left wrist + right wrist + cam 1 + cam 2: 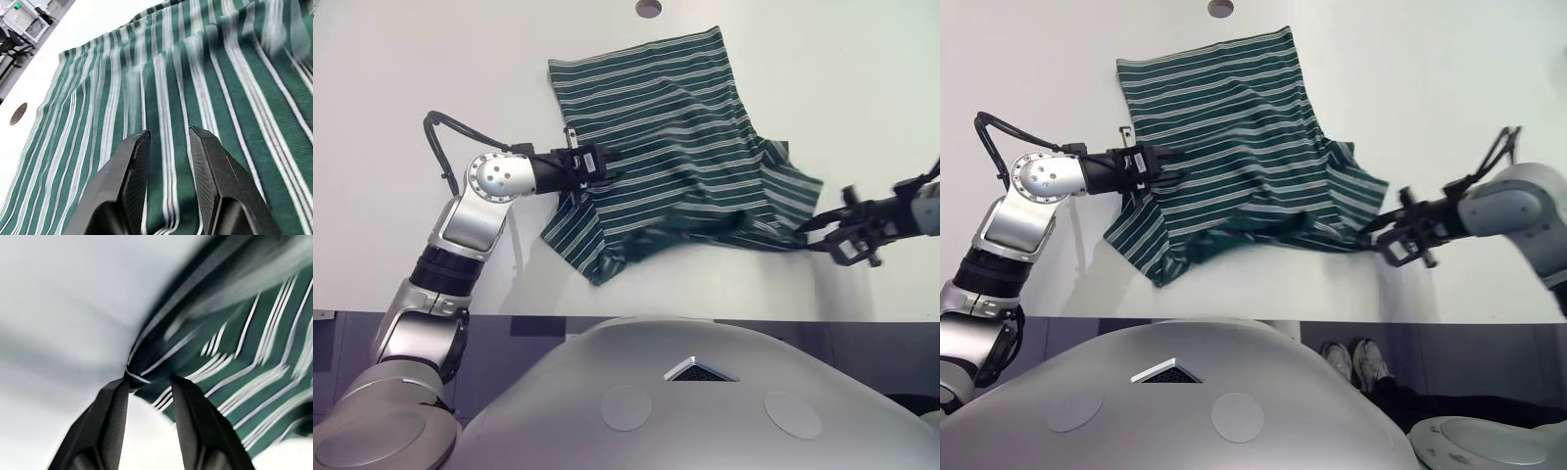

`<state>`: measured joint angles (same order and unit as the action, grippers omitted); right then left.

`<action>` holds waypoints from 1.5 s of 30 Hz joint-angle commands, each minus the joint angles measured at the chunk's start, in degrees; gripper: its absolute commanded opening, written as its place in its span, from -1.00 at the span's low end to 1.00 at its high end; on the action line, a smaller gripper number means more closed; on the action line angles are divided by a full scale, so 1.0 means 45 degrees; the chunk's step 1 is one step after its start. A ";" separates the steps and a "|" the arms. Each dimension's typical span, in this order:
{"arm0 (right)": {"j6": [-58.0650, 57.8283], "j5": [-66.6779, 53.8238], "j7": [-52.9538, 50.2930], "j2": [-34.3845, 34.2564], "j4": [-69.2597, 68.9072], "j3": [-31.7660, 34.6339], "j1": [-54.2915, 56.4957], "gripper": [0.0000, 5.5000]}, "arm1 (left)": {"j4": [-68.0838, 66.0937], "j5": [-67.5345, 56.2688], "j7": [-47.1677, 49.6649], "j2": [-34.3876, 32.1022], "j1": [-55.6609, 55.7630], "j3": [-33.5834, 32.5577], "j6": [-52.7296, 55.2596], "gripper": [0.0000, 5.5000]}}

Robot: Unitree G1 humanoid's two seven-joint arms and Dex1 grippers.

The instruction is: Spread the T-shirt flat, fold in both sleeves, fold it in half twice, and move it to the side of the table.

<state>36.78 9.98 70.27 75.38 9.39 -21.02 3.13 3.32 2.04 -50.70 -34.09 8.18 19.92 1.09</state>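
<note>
A dark green T-shirt with thin white stripes (675,127) lies rumpled on the white tabletop (411,78), roughly in the middle. Its far part is spread fairly flat, reaching towards a small round grey disc (648,8) set in the table's far edge. The near part of the shirt is creased, with a flap turned towards the near left and a ridge of folds running across the near side. The left gripper (610,163) lies low over the shirt's left edge, about halfway along that side and pointing right across the fabric. In the left wrist view striped cloth lies under and beyond it, but whether it has hold of the fabric cannot be told. The right gripper (1373,227) is at the shirt's near right corner, pointing left. There the cloth is drawn out into a narrow point that runs to its tips. In the right wrist view its black fingers (115,416) are part open at the bunched hem of that corner just above the bare table.
</note>
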 commanded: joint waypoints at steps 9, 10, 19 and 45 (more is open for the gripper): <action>-0.6473 -0.5211 0.3111 -0.2339 -0.0101 0.2027 0.5956 -0.43 | -0.0082 0.0962 0.0076 -0.0314 0.0496 -0.0048 0.0063 -0.48; -0.6424 -0.4716 0.2497 -0.3062 -0.0371 0.1744 0.5857 -0.43 | -0.0338 0.1298 0.0389 0.0066 0.0925 0.0150 0.0290 -0.48; -0.6888 -0.2351 -0.2045 -0.7071 -0.1653 0.0991 0.4342 -0.43 | -1.1472 0.8414 0.4398 0.1412 0.7564 0.4940 -0.3071 -0.48; -0.8331 -0.1074 -0.8793 -1.1335 -0.3744 0.1775 0.1531 -0.43 | -0.5037 1.0205 0.7180 -0.2225 1.0819 0.4248 -1.0340 -0.48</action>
<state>-0.01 4.75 30.90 24.55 -6.13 -12.82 10.44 -22.88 49.05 -16.86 -42.34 58.87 41.33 -46.29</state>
